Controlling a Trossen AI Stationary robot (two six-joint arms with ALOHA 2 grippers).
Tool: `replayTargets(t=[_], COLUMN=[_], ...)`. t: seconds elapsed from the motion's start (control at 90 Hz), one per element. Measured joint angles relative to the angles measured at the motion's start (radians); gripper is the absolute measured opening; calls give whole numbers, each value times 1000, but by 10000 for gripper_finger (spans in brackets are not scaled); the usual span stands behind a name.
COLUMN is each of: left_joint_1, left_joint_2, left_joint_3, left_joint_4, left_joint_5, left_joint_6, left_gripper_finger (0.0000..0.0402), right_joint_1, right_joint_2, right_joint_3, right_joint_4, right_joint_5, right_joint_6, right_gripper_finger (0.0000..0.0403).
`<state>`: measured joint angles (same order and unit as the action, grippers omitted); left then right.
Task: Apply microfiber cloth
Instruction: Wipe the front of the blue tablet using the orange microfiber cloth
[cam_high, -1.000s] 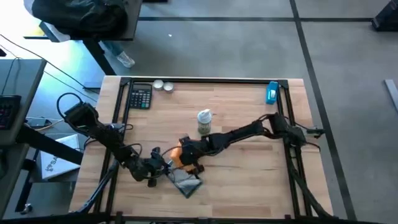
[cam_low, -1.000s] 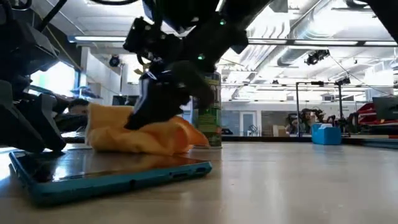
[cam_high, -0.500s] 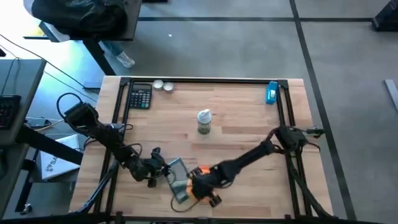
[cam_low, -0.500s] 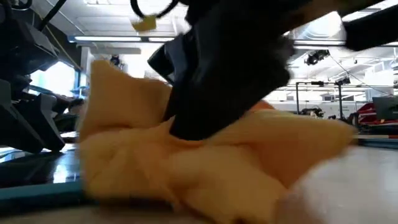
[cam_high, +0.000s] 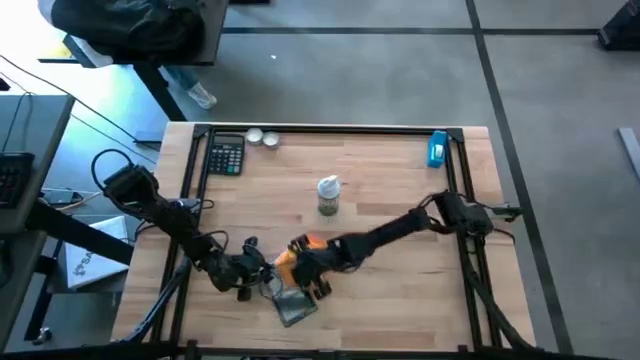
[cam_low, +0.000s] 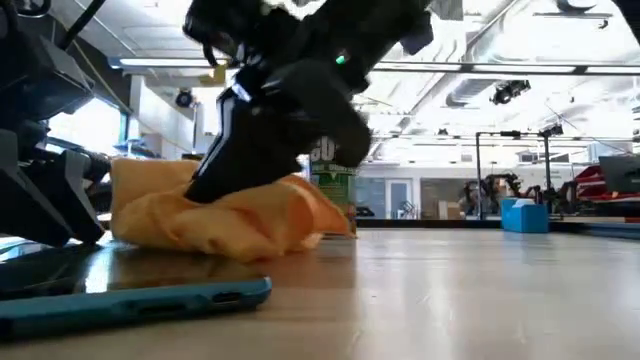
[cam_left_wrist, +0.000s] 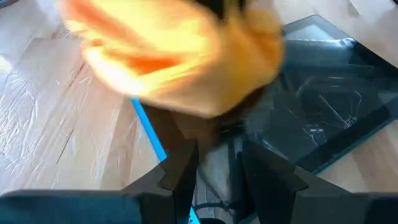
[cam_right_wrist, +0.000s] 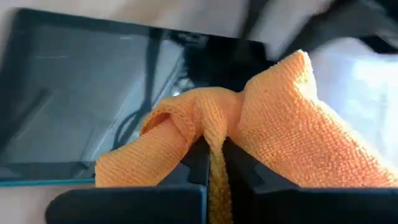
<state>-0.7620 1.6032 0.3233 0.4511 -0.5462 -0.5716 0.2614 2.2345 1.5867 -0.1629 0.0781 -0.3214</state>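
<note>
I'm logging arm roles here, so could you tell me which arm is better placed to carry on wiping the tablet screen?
The right. Its tool is shut on the microfiber cloth, which rests at the tablet. The left tool holds the tablet's edge.

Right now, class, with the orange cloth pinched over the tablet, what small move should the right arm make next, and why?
Probably drag the microfiber cloth back along the tablet. The right gripper is shut on the cloth at one end of the glass, much screen lies bare, and the left gripper sits at the tablet's edge.
</note>
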Motion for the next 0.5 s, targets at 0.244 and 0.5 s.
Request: replayTargets(t=[0.244, 0.5], left_joint_1=[0, 0], left_joint_2=[0, 0], left_joint_3=[1, 1], left_joint_4=[0, -1], left_joint_5=[-6, -11], left_joint_6=[0, 0], left_gripper_finger=[114, 114], right_joint_1=[-72, -19], right_joint_2=[1, 32], right_joint_3=[0, 1], right_joint_4=[59, 68], right_joint_5=[-63, -166], right_joint_6=[33, 130], right_gripper_finger=[0, 0])
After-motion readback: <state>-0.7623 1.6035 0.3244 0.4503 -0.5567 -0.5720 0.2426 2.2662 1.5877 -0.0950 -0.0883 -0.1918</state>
